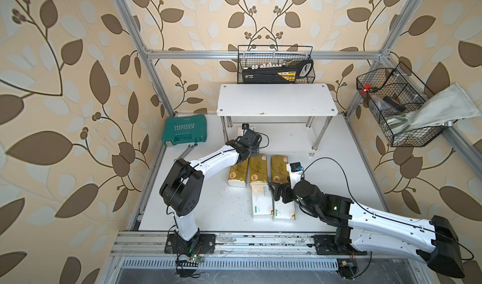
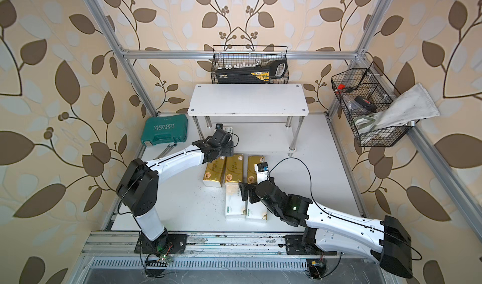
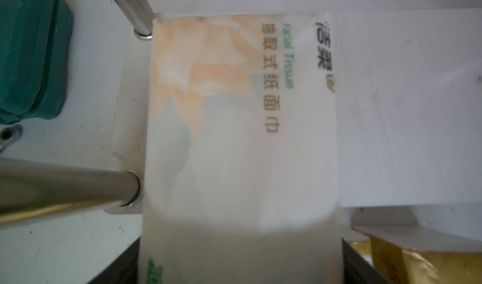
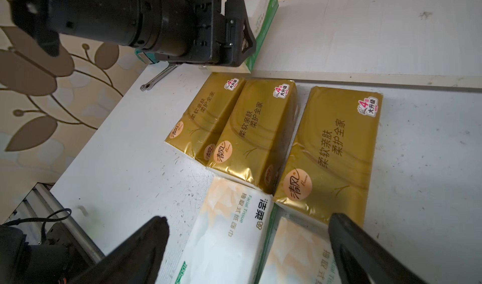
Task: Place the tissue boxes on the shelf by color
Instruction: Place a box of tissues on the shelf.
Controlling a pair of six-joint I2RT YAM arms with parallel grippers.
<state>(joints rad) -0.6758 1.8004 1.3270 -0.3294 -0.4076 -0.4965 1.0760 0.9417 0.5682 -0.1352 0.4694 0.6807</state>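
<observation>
- The shelf (image 1: 276, 100) stands at the back of the table (image 1: 208, 207), its lower board (image 1: 287, 139) reaching forward of the top one.
- One white pack (image 3: 242, 139) lies flat on the lower board at the shelf's left end, just beside the left legs. Its near end juts out past the board's front edge.
- The left gripper (image 3: 241, 243) is at the shelf's front-left corner, a finger on each side of that jutting end, close against the pack. I cannot tell whether the jaws press it or stand just clear.
- Three gold packs (image 1: 238, 172) (image 1: 258, 169) (image 1: 278, 169) lie in a row on the table just in front of the shelf, long sides pointing toward it. The two on the left touch; the third lies slightly apart.
- Two more white packs (image 1: 261, 203) (image 1: 283, 211) lie side by side farther from the shelf, right against the front of the gold row.
- The right gripper (image 4: 249, 218) hangs over these two, jaws spread wide and empty, fingers pointing toward the shelf.
- A teal case (image 1: 185, 130) sits left of the shelf, and a wrench (image 1: 186, 151) lies just in front of it.
</observation>
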